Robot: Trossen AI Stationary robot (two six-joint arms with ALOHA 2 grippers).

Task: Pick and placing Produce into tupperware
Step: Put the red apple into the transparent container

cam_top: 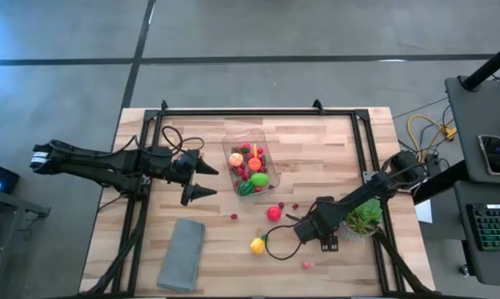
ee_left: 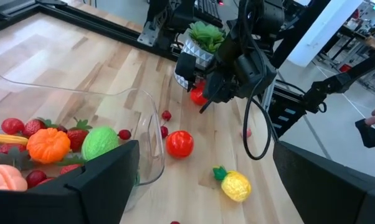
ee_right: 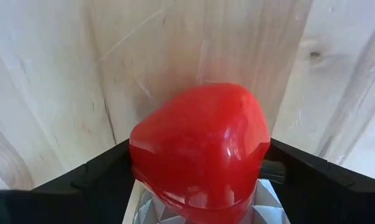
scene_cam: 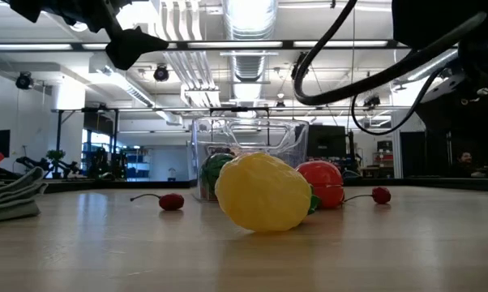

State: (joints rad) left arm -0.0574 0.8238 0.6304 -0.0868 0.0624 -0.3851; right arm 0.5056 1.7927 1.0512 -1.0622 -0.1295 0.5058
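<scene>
The clear tupperware (cam_top: 259, 138) (ee_left: 152, 134) (scene_cam: 244, 130) stands mid-table and holds several toy pieces: orange, green, pink and red. On the wood beside it lie a red tomato-like fruit (cam_top: 273, 213) (ee_left: 179, 143), a yellow fruit (cam_top: 257, 244) (scene_cam: 264, 193) and small dark-red berries (cam_top: 233, 217). My left gripper (cam_top: 205, 179) (ee_left: 212, 186) hangs open just left of the container. My right gripper (cam_top: 321, 234) (ee_left: 206, 99) (ee_right: 200, 162) is beside the plant pot, shut on a glossy red toy fruit (ee_right: 200, 143). My right gripper pinches the red toy fruit between its two fingers, which sit on its opposite sides (ee_right: 141, 158). They come from above, pointing down at the wood. In the high view the arm hides the fruit. Whether it is clear of the table, I cannot tell.
A bushy green plant in a white pot (cam_top: 365, 218) (ee_left: 203, 40) stands right by the right gripper. A grey folded cloth (cam_top: 182, 253) (scene_cam: 9, 195) lies near the left front. Black frame rails border the table. A small pink piece (cam_top: 306, 266) lies near the front edge.
</scene>
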